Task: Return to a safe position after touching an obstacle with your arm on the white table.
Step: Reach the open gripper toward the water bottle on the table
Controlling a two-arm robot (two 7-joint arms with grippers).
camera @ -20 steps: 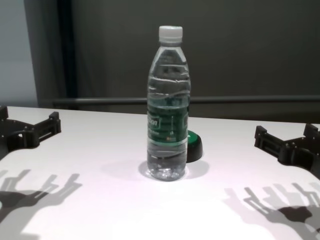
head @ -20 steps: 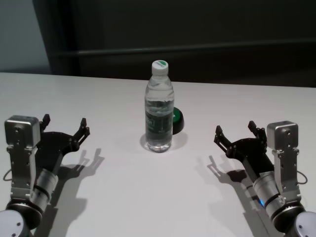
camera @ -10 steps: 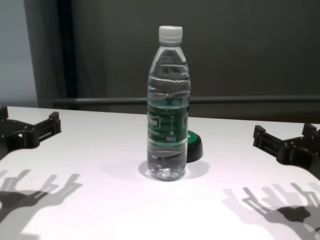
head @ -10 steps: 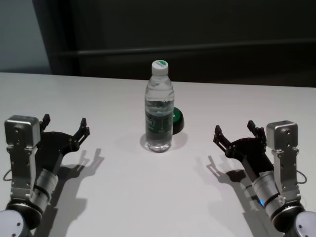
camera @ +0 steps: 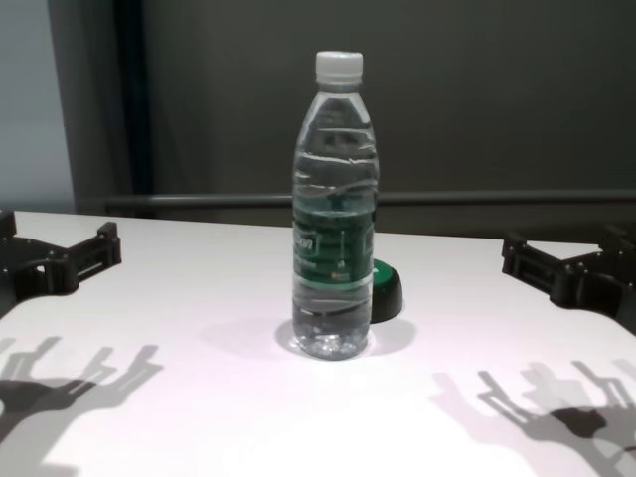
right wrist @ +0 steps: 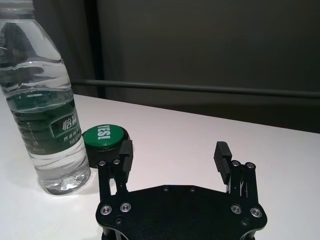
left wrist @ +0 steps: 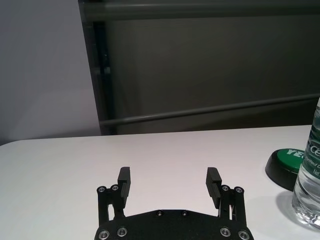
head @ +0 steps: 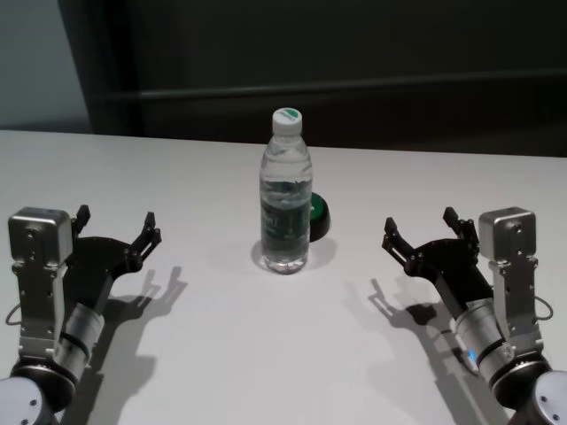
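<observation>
The obstacle, a tall clear water bottle point(head: 285, 195) with a white cap and dark green label, stands upright mid-table on the white table point(head: 221, 354). It also shows in the chest view point(camera: 335, 209), the left wrist view point(left wrist: 310, 190) and the right wrist view point(right wrist: 42, 115). My left gripper point(head: 118, 221) is open and empty, low over the table well to the bottle's left; the left wrist view point(left wrist: 169, 175) shows the same. My right gripper point(head: 420, 223) is open and empty, to the bottle's right and apart from it; it also shows in the right wrist view point(right wrist: 175, 150).
A low round black puck with a green top point(head: 317, 217) sits just behind and to the right of the bottle, close to it. A dark wall with a horizontal rail runs behind the table's far edge.
My right gripper has lifted slightly and its shadow on the table has shifted. The left arm, the bottle and the puck have not moved.
</observation>
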